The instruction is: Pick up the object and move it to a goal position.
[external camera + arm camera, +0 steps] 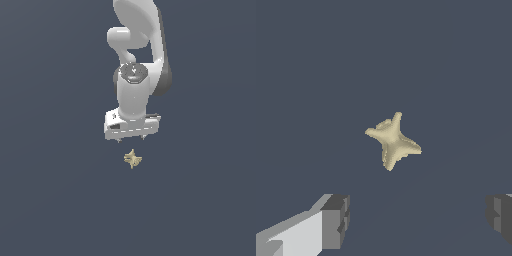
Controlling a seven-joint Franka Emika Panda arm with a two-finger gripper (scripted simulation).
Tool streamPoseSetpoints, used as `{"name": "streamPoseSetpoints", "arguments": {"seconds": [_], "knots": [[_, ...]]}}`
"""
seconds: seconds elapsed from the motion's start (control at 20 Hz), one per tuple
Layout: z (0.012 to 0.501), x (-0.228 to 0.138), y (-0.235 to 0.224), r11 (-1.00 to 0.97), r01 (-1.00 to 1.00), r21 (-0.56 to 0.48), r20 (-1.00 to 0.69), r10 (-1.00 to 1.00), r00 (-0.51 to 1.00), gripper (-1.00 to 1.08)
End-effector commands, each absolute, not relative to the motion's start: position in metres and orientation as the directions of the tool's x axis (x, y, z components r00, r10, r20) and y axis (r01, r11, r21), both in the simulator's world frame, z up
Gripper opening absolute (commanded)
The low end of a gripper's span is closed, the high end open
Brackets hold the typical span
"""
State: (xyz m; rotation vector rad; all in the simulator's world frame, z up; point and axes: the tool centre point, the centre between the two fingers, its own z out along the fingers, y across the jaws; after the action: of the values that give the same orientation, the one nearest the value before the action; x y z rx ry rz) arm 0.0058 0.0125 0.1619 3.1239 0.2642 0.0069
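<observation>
The object [132, 159] is a tiny tan-yellow piece with several short spiky prongs, lying on the dark grey floor. In the wrist view the object [393, 141] lies near the middle, beyond the fingertips and clear of them. My white gripper [131, 140] hangs above the object, pointing down, with only the tips of its fingers showing under the hand. In the wrist view my gripper [418, 217] is open, its two grey fingertips [336, 220] far apart with nothing between them.
The dark grey floor [50, 200] spreads flat on all sides. The white arm [137, 45] rises behind the gripper toward the top of the exterior view.
</observation>
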Motion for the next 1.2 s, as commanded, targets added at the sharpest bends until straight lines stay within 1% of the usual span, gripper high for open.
{"name": "streamPoseSetpoints", "arguments": {"seconds": [0.0,0.6,1.15], "knots": [[0.155,0.009,0.013,-0.976,0.219,0.008,0.002,0.219,0.976,1.00],[0.111,0.027,0.020,-0.859,0.511,0.005,-0.003,0.511,0.859,1.00],[0.092,0.033,0.024,-0.781,0.625,0.000,0.000,0.625,0.781,1.00]]}}
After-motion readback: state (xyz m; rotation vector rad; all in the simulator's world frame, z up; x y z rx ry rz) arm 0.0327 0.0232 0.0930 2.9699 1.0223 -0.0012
